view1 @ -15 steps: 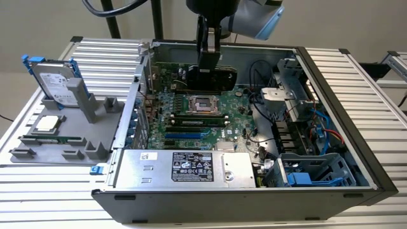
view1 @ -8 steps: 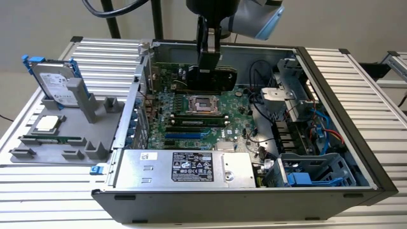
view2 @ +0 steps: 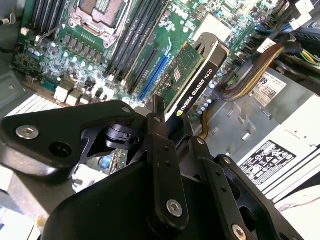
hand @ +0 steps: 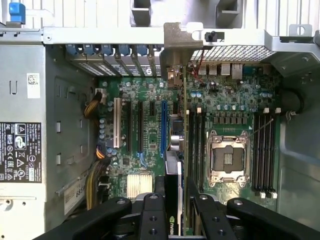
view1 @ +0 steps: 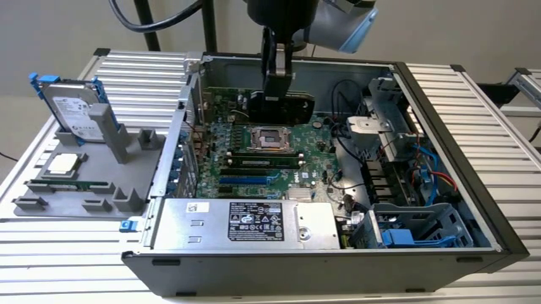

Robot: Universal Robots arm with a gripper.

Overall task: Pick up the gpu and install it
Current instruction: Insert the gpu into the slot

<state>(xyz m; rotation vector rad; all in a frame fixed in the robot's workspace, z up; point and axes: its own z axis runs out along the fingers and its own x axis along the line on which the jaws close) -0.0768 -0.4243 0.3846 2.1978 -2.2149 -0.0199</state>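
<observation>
1. Grey-blue rounded wrist joint cap (view1: 348,28), top centre-right of the exterior view.
2. Thick black cable (view1: 156,22) looping at upper left.
3. Matte black metal gripper (view2: 175,125): flat linkage bars, silver screw heads (view2: 174,208), lower frame, second wrist view.

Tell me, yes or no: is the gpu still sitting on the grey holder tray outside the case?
No: in the exterior view the gripper holds the gpu over the motherboard, inside the open case.

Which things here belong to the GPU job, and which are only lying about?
For the job:
- gpu, held by the gripper above the motherboard
- open computer case

Lying about:
- hard drive upright in the grey holder
- memory stick in that holder
</observation>
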